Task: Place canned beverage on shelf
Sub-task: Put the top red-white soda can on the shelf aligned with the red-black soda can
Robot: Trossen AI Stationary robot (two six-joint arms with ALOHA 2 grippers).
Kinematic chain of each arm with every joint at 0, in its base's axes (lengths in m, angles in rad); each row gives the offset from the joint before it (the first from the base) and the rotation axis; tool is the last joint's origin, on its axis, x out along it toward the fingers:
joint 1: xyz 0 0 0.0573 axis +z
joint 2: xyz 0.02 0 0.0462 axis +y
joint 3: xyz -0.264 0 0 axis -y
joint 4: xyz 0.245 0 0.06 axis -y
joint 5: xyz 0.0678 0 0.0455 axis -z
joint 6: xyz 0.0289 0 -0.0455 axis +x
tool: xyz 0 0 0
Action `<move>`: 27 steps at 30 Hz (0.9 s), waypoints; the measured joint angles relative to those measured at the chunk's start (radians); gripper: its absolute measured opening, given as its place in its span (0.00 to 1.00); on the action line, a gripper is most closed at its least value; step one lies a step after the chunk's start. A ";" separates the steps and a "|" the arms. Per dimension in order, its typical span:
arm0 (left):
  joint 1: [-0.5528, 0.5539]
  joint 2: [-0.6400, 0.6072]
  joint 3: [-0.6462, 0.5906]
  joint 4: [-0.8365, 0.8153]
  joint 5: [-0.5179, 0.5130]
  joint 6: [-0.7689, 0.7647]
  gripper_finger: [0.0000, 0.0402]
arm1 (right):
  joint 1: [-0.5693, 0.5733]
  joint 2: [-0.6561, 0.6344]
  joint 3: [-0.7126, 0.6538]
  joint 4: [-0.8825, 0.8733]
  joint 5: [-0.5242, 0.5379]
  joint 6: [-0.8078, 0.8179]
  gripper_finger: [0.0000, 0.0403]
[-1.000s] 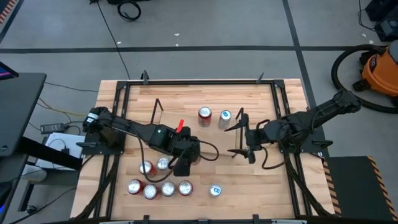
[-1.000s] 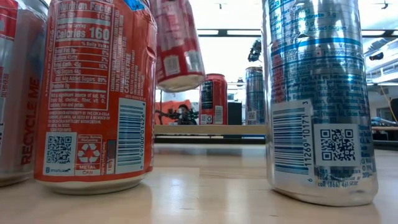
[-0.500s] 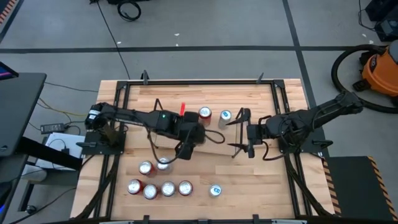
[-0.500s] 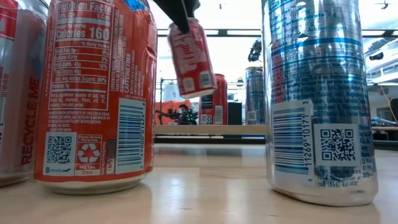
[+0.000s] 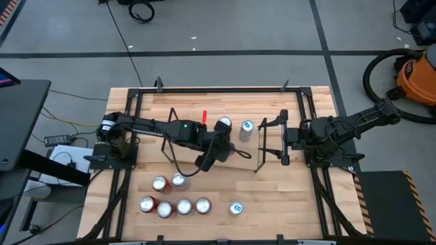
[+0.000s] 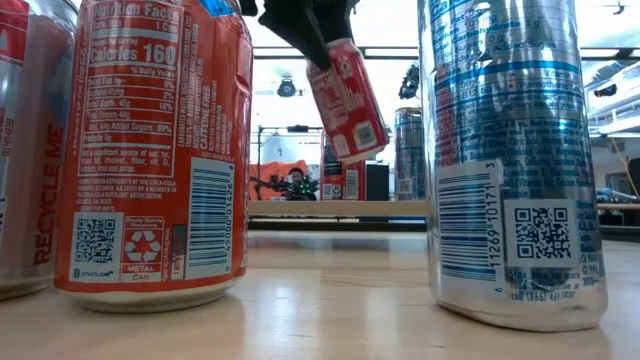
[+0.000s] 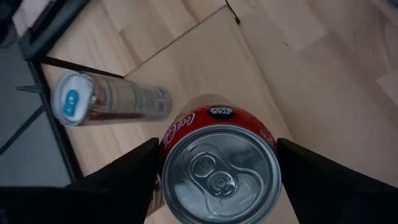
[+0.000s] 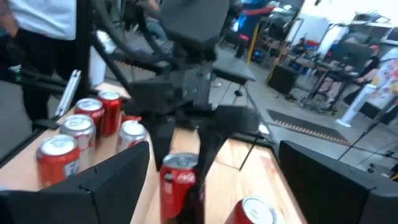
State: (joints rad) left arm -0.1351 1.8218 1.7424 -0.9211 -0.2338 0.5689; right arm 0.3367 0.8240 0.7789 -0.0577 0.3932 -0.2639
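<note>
Left hand (image 6: 318,45) clamped on the sidewall of red can (image 6: 348,98), tilted in air above shelf (image 6: 340,208); likely rigid but slick, thin-walled, so mid-body grip suits; right hand (image 5: 281,145) apart, waiting.

Shelf (image 5: 235,139) board largely under left arm

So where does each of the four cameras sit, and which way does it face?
High: overhead, straight down; both arms, shelf.
Low: tabletop height, across the table; left pincer carries the red can.
Left wrist: looks down onto that can.
Right wrist: faces the left arm.
Low and left wrist share the carried can.
</note>
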 joint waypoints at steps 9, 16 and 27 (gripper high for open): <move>0.051 0.019 -0.001 0.015 0.071 -0.080 0.75 | 0.000 -0.093 -0.070 0.057 0.146 -0.066 0.91; 0.070 0.019 0.000 -0.068 0.140 -0.309 0.75 | 0.000 -0.140 -0.070 0.144 0.079 -0.205 0.91; 0.104 0.090 0.114 -0.143 0.169 -0.448 0.75 | -0.038 -0.139 -0.070 0.193 0.010 -0.286 0.91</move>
State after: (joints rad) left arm -0.0308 1.9114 1.8568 -1.0643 -0.0644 0.1214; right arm 0.2985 0.6846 0.7094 0.1353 0.4031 -0.5499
